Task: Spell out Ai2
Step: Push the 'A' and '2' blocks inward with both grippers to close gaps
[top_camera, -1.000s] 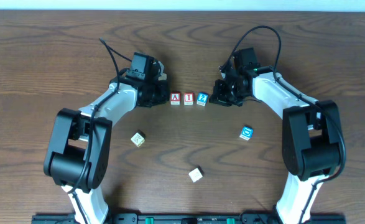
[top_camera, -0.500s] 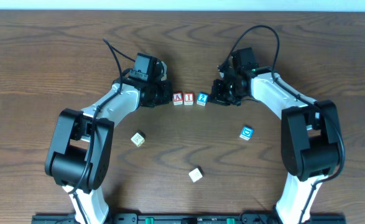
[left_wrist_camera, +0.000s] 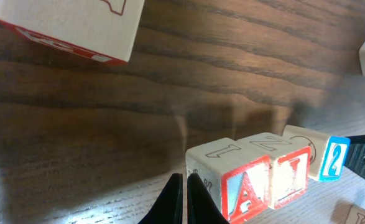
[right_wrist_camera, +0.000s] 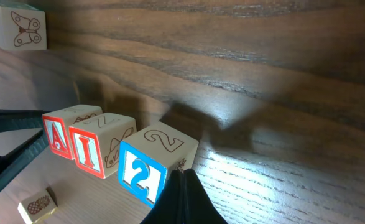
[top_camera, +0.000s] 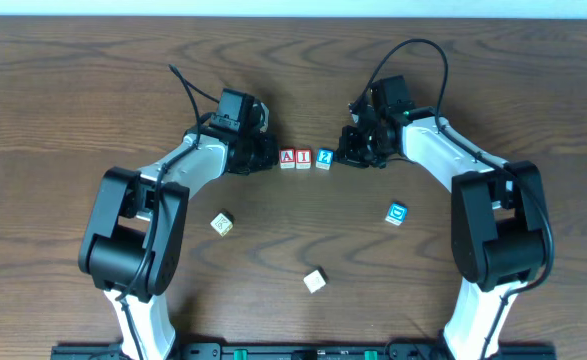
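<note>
Three letter blocks stand in a row on the table: a red A block (top_camera: pixel 287 157), a red I block (top_camera: pixel 303 158) and a blue 2 block (top_camera: pixel 324 158). My left gripper (top_camera: pixel 270 156) is shut and empty, its tips against the left side of the A block (left_wrist_camera: pixel 244 186). My right gripper (top_camera: pixel 339 158) is shut and empty, its tips touching the right side of the 2 block (right_wrist_camera: pixel 146 169). The I block (right_wrist_camera: pixel 101 145) sits between the two; the A and I touch, with a slight gap before the 2.
A blue block (top_camera: pixel 397 213) lies at the right. A tan block (top_camera: pixel 222 223) lies lower left and a pale block (top_camera: pixel 315 280) lower centre. A red-edged block (left_wrist_camera: pixel 70 25) shows in the left wrist view, a butterfly block (right_wrist_camera: pixel 17 28) in the right wrist view.
My left gripper has slid right, pushing the A block up to the I block. My right gripper has stayed against the 2 block.
</note>
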Controlling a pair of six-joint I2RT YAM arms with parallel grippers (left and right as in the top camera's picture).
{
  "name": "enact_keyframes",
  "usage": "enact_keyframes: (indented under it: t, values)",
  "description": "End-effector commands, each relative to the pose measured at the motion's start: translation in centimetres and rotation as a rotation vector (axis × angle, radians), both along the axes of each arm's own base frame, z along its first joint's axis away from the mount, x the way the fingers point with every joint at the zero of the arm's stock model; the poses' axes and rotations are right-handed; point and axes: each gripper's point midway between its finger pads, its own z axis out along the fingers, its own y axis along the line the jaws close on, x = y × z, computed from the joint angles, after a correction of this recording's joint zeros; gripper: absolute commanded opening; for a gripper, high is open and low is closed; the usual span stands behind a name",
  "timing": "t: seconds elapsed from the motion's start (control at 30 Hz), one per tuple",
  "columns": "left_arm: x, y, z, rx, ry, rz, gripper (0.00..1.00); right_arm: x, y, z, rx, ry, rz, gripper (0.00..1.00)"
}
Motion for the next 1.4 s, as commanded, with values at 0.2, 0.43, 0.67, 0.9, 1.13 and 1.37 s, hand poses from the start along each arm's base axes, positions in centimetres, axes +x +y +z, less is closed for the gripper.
enact_keyframes:
  t: [0.2, 0.43, 0.67, 0.9, 1.13, 1.37]
  values:
    - [1.1, -0.5, 0.8, -0.019, -0.046, -0.008, 0.06, -0.1, 0.4, -0.4, -0.003, 0.006, 0.004, 0.01]
    - [1.4, -0.6, 0.9, -0.023, -0.056, -0.009, 0.06, -0.2, 1.3, -0.4, 0.007, -0.002, 0.025, 0.01]
    - [1.2, -0.8, 1.0, -0.038, -0.051, -0.017, 0.06, -0.5, 1.8, -0.6, 0.006, 0.002, 0.038, 0.01]
    - [1.1, -1.0, 1.1, -0.049, -0.047, -0.024, 0.06, -0.5, 1.8, -0.6, 0.006, 0.000, 0.038, 0.01]
    - [1.0, -1.1, 1.1, -0.057, -0.043, -0.028, 0.06, -0.4, 1.7, -0.7, -0.001, 0.001, 0.029, 0.01]
    - [0.7, 1.3, 0.3, 0.033, -0.035, -0.029, 0.06, 0.1, -1.2, -1.1, -0.083, 0.013, -0.011, 0.01]
